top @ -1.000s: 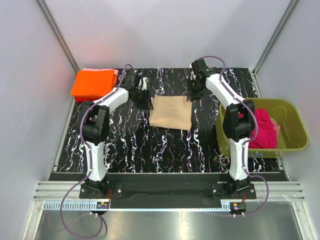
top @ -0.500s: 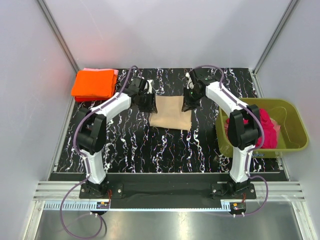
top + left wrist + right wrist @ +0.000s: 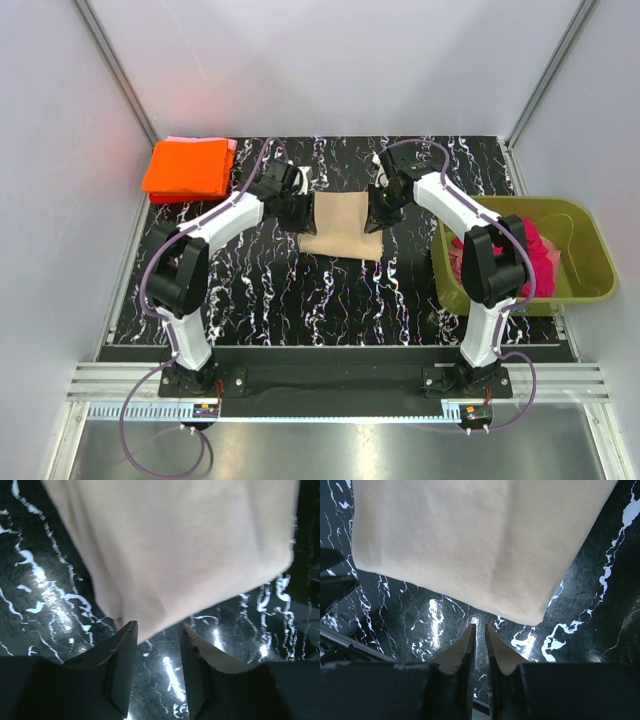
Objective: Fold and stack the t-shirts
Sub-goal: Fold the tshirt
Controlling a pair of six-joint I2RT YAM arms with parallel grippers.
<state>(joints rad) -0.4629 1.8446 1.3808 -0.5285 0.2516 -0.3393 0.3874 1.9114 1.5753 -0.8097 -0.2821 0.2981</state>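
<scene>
The tan-beige t-shirt (image 3: 342, 228) lies folded in a rectangle in the middle of the black marbled table (image 3: 300, 300). My left gripper (image 3: 298, 212) is at its left edge. In the left wrist view the jaws (image 3: 157, 628) stand open, and the cloth's edge (image 3: 175, 545) reaches just to the fingertips. My right gripper (image 3: 377, 216) is at the shirt's right edge. Its jaws (image 3: 480, 628) are a narrow slit apart with nothing between them, just short of the cloth (image 3: 470, 545). A folded bright orange t-shirt (image 3: 187, 168) sits at the far left on a pale pink one (image 3: 231, 146).
An olive-green tub (image 3: 597, 262) stands at the right edge of the table with a crumpled magenta-red t-shirt (image 3: 535, 258) inside. White walls close in the table at the back and both sides.
Both grippers have come in from the far side to the tan shirt's left and right edges. The right jaws have narrowed. The left jaws have opened slightly.
</scene>
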